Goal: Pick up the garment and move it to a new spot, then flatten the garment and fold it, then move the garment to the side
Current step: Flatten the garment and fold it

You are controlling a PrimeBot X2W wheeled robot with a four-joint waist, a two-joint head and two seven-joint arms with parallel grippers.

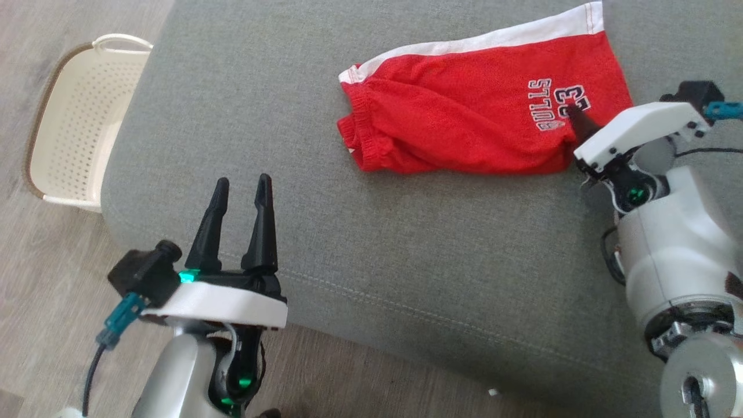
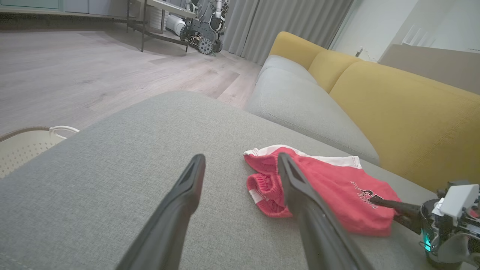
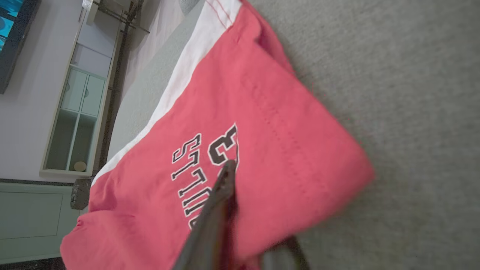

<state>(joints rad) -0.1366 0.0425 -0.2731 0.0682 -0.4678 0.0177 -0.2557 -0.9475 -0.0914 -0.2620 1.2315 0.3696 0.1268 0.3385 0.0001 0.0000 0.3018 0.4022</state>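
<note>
Red garment (image 1: 476,116) lies on the grey sofa cushion (image 1: 406,261), far-right area; R gripper (image 1: 579,122) at its right hem, fingers part-closed w/ one on top by the print & the other low at the edge, can't tell if cloth's pinched; L gripper (image 1: 242,181) wide open, empty, near-left.

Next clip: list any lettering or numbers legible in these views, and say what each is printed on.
"BULLS": outlined block letters on the red mesh shorts with a white side band, near the leg hem.
"23": on the same shorts, beside the word; partly covered in the head and right wrist views.
Nothing else is readable; the cream perforated plastic basket shows no lettering.
</note>
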